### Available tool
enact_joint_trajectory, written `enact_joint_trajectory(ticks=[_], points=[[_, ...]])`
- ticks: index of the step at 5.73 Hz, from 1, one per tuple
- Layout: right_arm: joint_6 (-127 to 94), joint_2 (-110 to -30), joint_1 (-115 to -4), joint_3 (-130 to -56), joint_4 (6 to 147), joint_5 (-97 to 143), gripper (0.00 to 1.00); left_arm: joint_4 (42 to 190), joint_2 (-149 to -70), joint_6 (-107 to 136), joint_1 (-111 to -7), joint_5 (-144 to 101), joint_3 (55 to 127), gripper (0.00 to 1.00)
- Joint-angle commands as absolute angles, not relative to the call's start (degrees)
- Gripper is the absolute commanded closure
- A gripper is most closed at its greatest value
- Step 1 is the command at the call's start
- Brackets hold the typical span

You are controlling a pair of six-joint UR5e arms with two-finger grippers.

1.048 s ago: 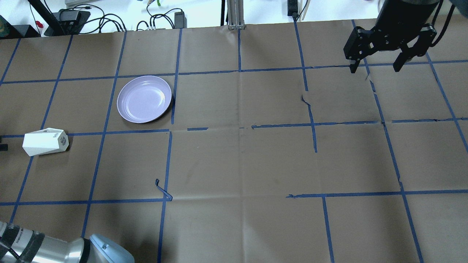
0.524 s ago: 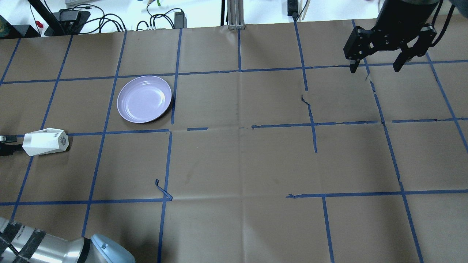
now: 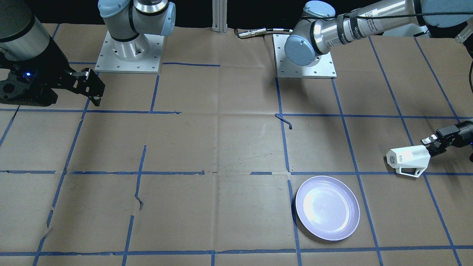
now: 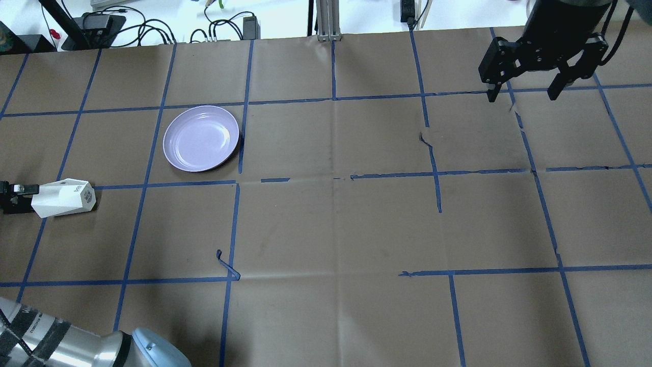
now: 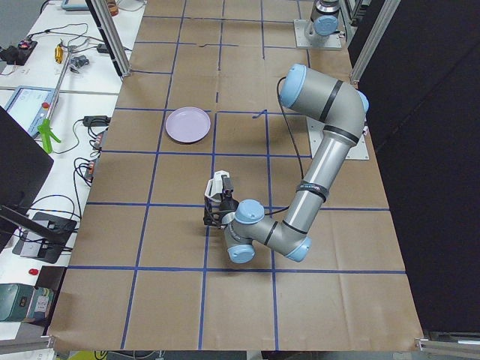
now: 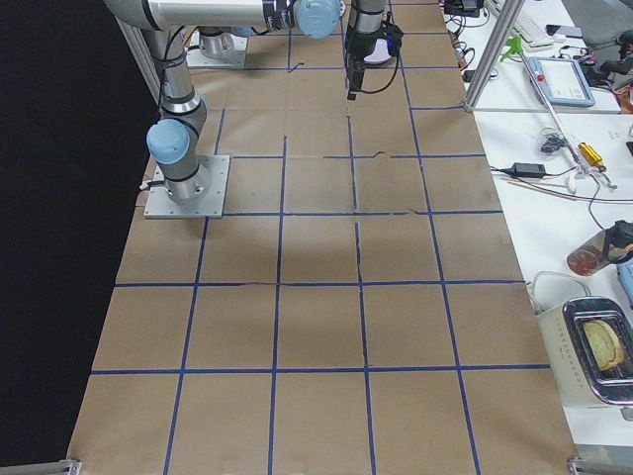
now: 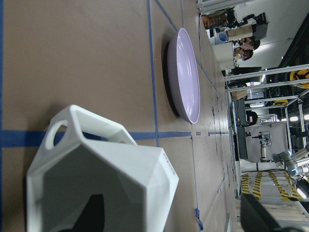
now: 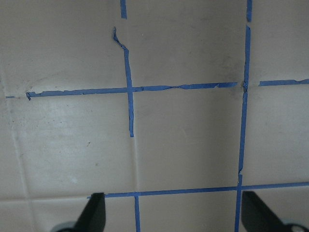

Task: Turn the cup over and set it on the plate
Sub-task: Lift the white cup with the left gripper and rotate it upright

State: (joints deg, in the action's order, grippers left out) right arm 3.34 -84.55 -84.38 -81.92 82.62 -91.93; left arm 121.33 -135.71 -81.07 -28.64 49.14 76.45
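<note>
The white faceted cup [image 4: 63, 197] lies on its side at the table's left, its mouth towards the left edge and its lettered base to the right. It also shows in the front view [image 3: 408, 159] and fills the left wrist view [image 7: 101, 179]. My left gripper [image 4: 19, 195] is open at the cup's mouth. One fingertip [image 7: 91, 215] sits at the opening and the other [image 7: 258, 215] is outside the wall. The lavender plate [image 4: 201, 138] stands empty beyond the cup. My right gripper [image 4: 524, 94] hangs open and empty at the far right.
Brown paper with a blue tape grid covers the table [image 4: 336, 224]. A loose curl of tape [image 4: 226, 265] sticks up near the middle left. Cables and power bricks [image 4: 153, 28] lie past the far edge. The two arm bases [image 3: 127, 48] stand at the robot's side.
My left gripper has come in from the left edge and moved right up to the cup's mouth. The cup, plate and right arm have stayed in place.
</note>
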Motion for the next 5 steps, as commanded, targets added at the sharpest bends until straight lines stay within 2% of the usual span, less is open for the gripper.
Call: enact_joint_trajectory(ticks=[1,2,3,5], points=[[3.34,-84.55,-84.38,-81.91,82.62,-91.93,0.00,121.55,-136.05,-80.51,-28.65,42.04,76.46,0.37],[3.34,-84.55,-84.38,-81.91,82.62,-91.93,0.00,121.64,-137.36,-80.86,-28.65,43.93,76.46,0.84],[3.34,-84.55,-84.38,-81.91,82.62,-91.93,0.00,121.64,-137.55,-81.12,-28.65,43.95,76.46,0.99],[3.34,-84.55,-84.38,-81.91,82.62,-91.93,0.00,124.70,-136.68,-80.86,-28.22,43.60,76.03,1.00]])
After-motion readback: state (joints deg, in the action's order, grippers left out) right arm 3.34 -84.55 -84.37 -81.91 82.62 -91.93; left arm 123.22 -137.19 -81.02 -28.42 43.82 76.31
